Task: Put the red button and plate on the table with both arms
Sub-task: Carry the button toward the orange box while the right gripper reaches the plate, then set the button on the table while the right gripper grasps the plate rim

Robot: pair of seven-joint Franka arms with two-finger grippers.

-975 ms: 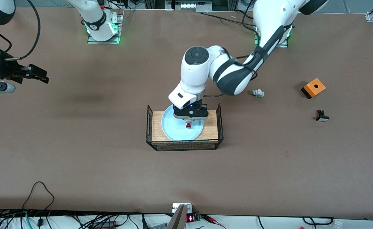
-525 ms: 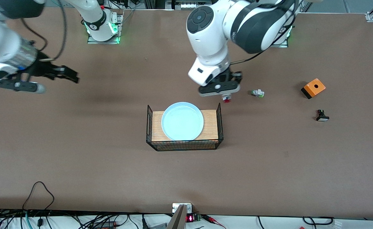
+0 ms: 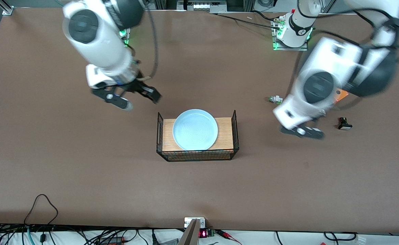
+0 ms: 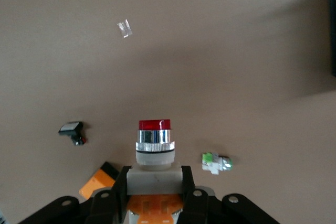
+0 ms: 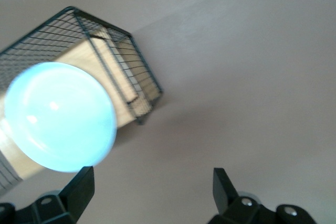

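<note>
My left gripper (image 4: 154, 181) is shut on the red button (image 4: 154, 148) by its white body, with the red cap pointing down at the bare table (image 4: 210, 51). In the front view the left gripper (image 3: 303, 133) hangs high over the table (image 3: 83, 170), between the basket and the black part; the button is hidden there. The pale blue plate (image 3: 195, 129) lies on the wood top of the wire basket (image 3: 199, 156). My right gripper (image 3: 151, 95) is open and empty, over the table beside the basket toward the right arm's end. The right wrist view shows the plate (image 5: 58, 116) just ahead of the open right gripper (image 5: 152, 182).
A white part with a green tip (image 3: 275, 99) and a black part with a white cap (image 3: 344, 124) lie near the left gripper. An orange box (image 3: 341, 94) is partly hidden by the left arm. All three show in the left wrist view: green-tipped part (image 4: 216, 162), black part (image 4: 72, 129), box (image 4: 97, 182).
My left gripper lifted the red button off the plate and carried it toward the left arm's end of the table. My right gripper swung in close to the basket.
</note>
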